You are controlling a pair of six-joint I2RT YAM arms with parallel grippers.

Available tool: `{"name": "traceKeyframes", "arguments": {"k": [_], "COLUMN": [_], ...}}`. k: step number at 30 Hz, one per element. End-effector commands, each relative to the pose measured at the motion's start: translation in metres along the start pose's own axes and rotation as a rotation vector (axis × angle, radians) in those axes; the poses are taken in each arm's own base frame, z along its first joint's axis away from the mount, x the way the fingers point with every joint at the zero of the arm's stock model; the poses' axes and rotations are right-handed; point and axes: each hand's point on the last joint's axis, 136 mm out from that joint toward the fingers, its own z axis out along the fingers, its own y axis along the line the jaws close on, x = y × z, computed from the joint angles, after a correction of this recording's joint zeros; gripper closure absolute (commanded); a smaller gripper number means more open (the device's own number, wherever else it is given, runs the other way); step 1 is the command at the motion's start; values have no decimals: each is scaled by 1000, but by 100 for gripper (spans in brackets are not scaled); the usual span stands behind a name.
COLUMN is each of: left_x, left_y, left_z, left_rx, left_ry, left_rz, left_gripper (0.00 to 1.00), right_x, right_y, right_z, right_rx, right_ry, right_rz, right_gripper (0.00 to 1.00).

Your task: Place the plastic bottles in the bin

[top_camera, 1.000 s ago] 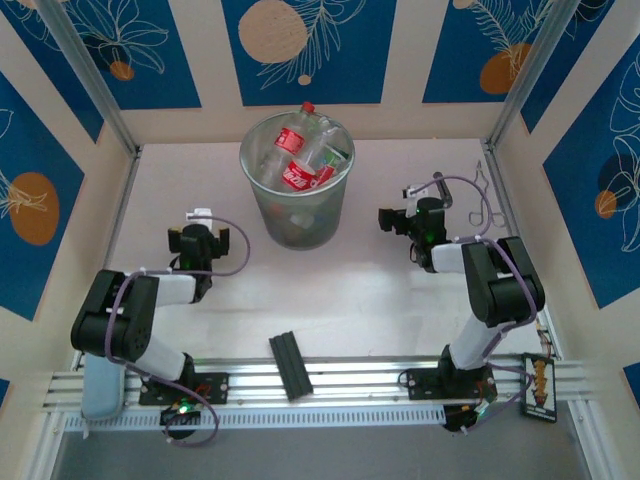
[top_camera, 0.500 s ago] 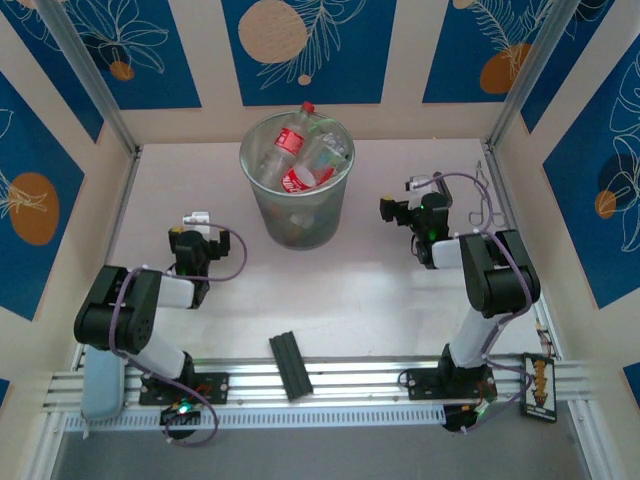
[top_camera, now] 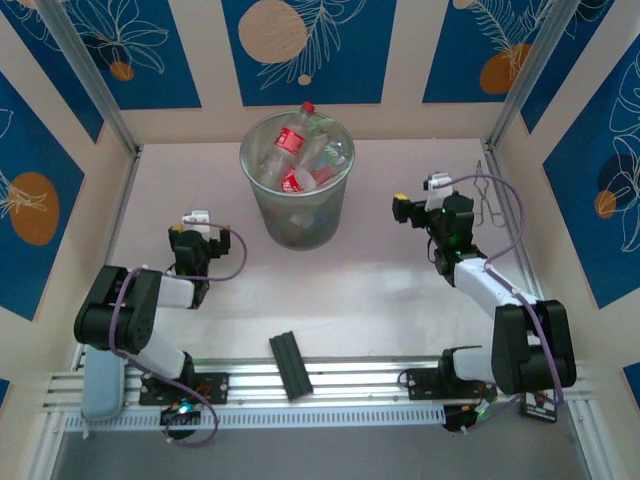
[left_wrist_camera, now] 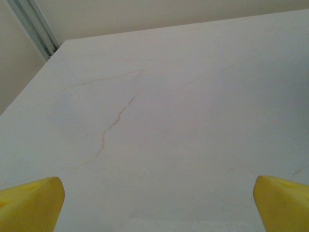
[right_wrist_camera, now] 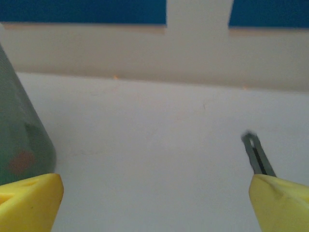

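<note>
Swung outward since a second ago, the right arm now stretches forward, its right claw (top_camera: 420, 196) farther to the right of the bin (top_camera: 300, 228), and the plastic bottles (top_camera: 292, 152) sit inside it, one red cap poking above the far rim. From above, the left claw (top_camera: 198, 232) hangs left of the bin over bare worktop (top_camera: 340, 290). Left wrist: yellow fingertips (left_wrist_camera: 31, 203) spread wide, gripping nothing. Right wrist: fingertips (right_wrist_camera: 29, 203) equally wide apart and empty, the bin's (right_wrist_camera: 17, 135) grey wall at the left edge
</note>
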Motion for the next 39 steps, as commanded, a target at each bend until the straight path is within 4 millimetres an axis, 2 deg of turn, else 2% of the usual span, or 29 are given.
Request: {"name": "traceKeyframes", "arguments": {"k": [1, 3, 5, 6, 11, 39], "left_x": [-2, -2, -2, -2, -2, -3], "left_y": [2, 2, 2, 2, 2, 3], "left_z": [0, 0, 0, 0, 0, 0], "left_rx": [2, 2, 3, 4, 4, 2], "left_ry": [-19, -19, -20, -19, -18, -22], "left_rz": [-19, -19, -20, -19, -19, -20], "left_gripper": [0, 0, 0, 0, 0, 0], "right_x": [51, 56, 75, 72, 78, 76], "right_y": [-13, -16, -19, -22, -31, -31], "right_z": [4, 7, 12, 12, 14, 16], "right_rx": [55, 67, 62, 76, 79, 77], "right_ry": [96, 26, 13, -29, 44, 45], "right_rz": [46, 47, 56, 61, 118, 115], "right_gripper": [1, 1, 1, 1, 1, 1]}}
